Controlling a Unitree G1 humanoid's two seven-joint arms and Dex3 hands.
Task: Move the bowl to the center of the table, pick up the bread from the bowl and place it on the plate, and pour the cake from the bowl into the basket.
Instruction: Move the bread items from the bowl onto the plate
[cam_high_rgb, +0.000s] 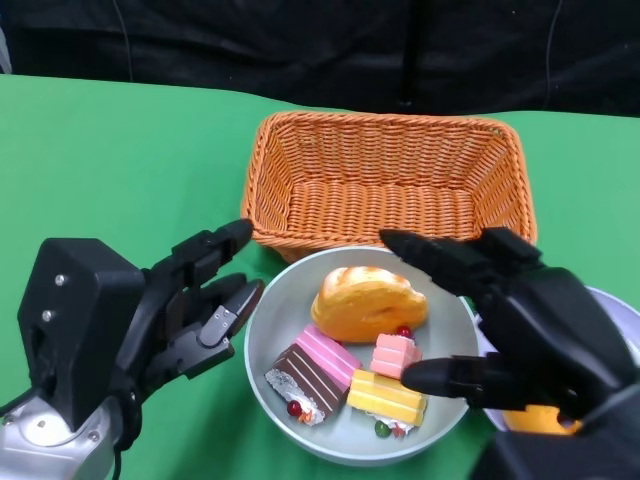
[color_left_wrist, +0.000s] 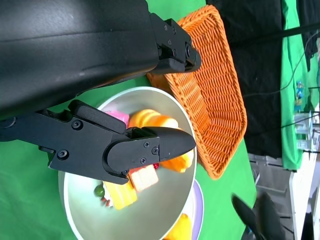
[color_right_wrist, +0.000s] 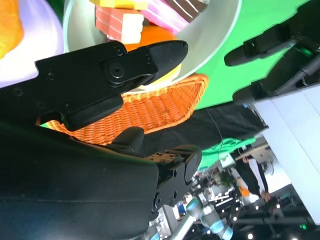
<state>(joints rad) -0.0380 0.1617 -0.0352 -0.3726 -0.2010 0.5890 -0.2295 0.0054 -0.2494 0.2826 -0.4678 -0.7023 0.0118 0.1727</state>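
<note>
This looks like a robot lab or demo hall, not a home. The surface (cam_high_rgb: 120, 140) is draped in plain green cloth, backed by a black curtain (cam_high_rgb: 320, 50) with cables hanging down it. Past the curtain, the right wrist view shows a large lit room with a person (color_right_wrist: 252, 175) standing, bright ceiling lights and another robot arm (color_right_wrist: 202, 217).

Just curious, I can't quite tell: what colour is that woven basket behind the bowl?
Orange. The basket shows best in the head view.
</note>
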